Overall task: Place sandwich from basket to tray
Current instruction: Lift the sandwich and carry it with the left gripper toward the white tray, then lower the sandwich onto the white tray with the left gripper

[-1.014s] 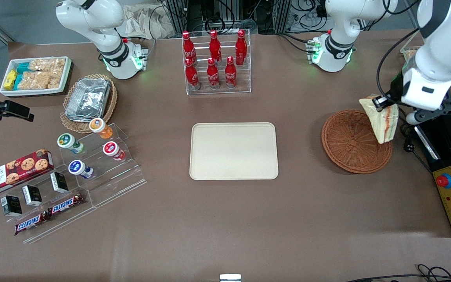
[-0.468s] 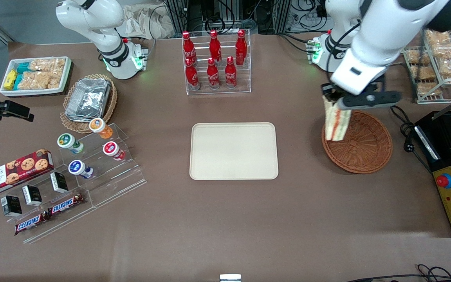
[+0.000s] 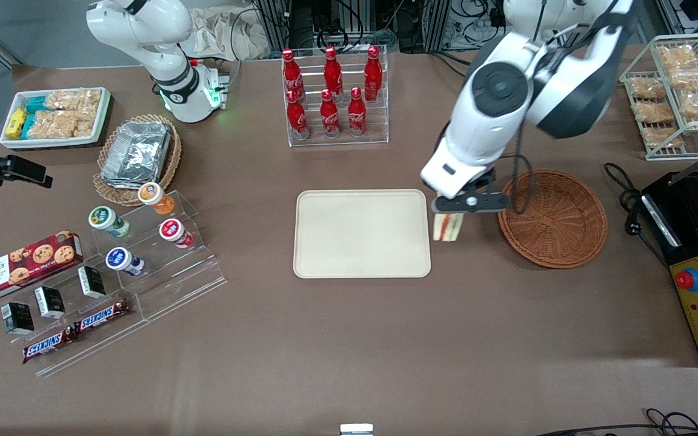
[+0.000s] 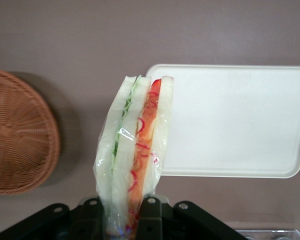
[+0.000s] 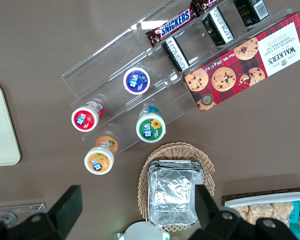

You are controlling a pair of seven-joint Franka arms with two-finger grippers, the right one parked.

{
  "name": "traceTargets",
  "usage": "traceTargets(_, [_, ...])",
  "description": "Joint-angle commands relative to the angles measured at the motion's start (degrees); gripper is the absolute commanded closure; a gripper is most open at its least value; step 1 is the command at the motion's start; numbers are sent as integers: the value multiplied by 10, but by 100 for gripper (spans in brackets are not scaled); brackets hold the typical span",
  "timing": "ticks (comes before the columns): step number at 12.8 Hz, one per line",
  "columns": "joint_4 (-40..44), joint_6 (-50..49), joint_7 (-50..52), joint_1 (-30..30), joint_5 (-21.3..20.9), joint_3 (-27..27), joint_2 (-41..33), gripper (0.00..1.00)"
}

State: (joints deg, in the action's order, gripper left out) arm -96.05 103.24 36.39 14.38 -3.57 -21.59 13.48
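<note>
- Carriage is the step in hand: you have the sandwich (image 3: 448,226) in the air between the basket (image 3: 552,218) and the tray (image 3: 362,234), just off the tray's edge nearest the basket.
- Keep travelling until the wedge hangs over the tray's middle, then lower before you release; I judge a drop at the rim would tip it off.
- The gripper (image 4: 125,210) has its 2 fingers clamped on the wrapped sandwich, which sticks out forward from their tips, layered cut face up.
</note>
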Motion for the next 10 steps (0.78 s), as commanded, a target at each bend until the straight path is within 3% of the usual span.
traceTargets(1, [-18,70,26,26,-25,0,50,100])
traceTargets(8, [-70,230,156,57,-126,1,150,100])
traceTargets(10, [-71,236,166,57,-127,1,164,100])
